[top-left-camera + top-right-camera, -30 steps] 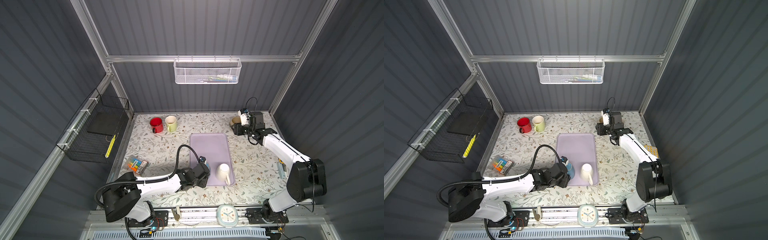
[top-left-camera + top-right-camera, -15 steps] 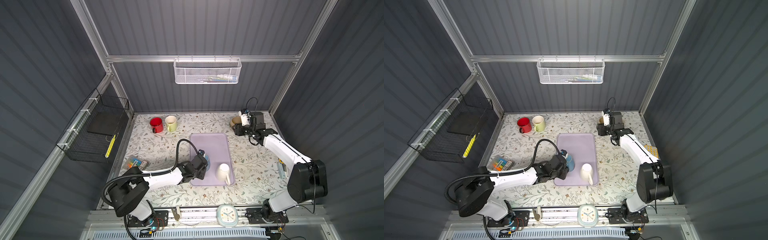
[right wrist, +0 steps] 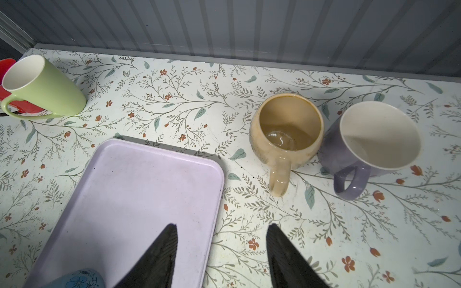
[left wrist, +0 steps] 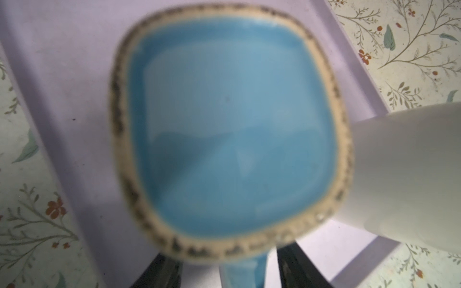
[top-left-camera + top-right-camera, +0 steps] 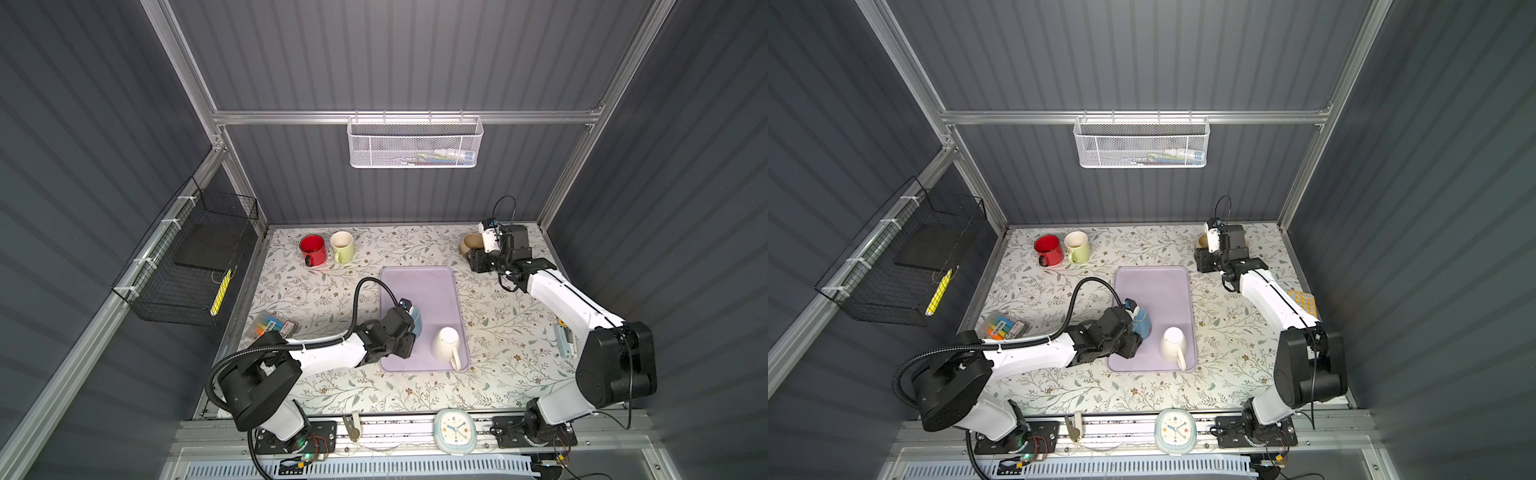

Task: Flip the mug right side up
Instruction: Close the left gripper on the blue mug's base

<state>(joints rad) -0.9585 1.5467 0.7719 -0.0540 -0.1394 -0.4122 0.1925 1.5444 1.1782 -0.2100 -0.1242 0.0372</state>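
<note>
A blue mug (image 5: 416, 323) (image 5: 1141, 323) stands on the lilac tray (image 5: 419, 282) (image 5: 1154, 286). In the left wrist view its flat blue face ringed with speckled beige (image 4: 232, 119) fills the picture, blurred. My left gripper (image 4: 228, 269) is open, and its fingers (image 4: 159, 274) straddle the mug's handle with a gap on each side. A white mug (image 5: 444, 345) (image 4: 399, 174) stands upside down on the tray's near right corner. My right gripper (image 3: 222, 225) (image 5: 478, 262) hangs open and empty just beyond the tray's far right corner (image 3: 137, 199).
Upright beige mug (image 3: 287, 129) and purple mug (image 3: 374, 139) stand at the back right. Red mug (image 5: 312, 247) and green mug (image 5: 342, 245) stand at the back left. A marker pack (image 5: 272, 326) lies left of the tray, and a clock (image 5: 455, 428) sits on the front rail.
My left gripper and the blue mug have shifted a little toward the back of the tray. The right arm has not moved.
</note>
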